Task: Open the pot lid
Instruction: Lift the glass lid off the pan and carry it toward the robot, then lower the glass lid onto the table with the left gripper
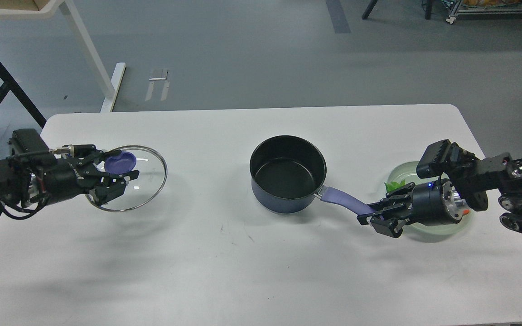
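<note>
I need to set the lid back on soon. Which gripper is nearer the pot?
Right. The right gripper is at the end of the pot handle; the left gripper is far off to the left, at the lid.

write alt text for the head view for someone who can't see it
The glass lid is off the pot and hangs far left just above the white table, the left gripper around its knob. The right gripper grips the end of the open pot's handle, over a pale green plate.
</note>
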Available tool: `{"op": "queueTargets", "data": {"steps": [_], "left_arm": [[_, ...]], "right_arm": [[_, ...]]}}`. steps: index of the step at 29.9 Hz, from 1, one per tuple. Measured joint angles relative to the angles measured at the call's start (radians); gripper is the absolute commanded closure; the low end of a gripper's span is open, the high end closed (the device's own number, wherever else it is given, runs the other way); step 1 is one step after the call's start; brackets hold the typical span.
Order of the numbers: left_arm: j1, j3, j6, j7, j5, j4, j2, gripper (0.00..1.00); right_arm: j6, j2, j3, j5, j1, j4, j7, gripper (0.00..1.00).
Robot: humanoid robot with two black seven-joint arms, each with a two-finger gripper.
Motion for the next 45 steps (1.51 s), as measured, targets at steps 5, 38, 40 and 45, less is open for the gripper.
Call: {"op": "queueTargets", "data": {"steps": [5, 38, 40, 45], "left_arm": [[0.054, 0.000, 0.047, 0.000, -0.001, 0.008, -0.001, 0.64], [0.148, 0.000, 0.057, 0.000, 0.000, 0.068, -0.010, 0.33], [0.148, 0.000, 0.057, 0.000, 0.000, 0.068, -0.011, 0.29], [0.158, 0.000, 0.055, 0.000, 0.000, 0.068, -0.012, 0.24]], "right_arm": [[0.000, 0.003, 0.000, 0.000, 0.001, -0.004, 0.000, 0.66], [0.000, 0.001, 0.001, 0.000, 0.002, -0.007, 0.000, 0.66], [0.000, 0.001, 0.001, 0.000, 0.002, -0.007, 0.000, 0.66], [0.000, 0.000, 0.001, 0.000, 0.002, -0.006, 0.000, 0.66]]}}
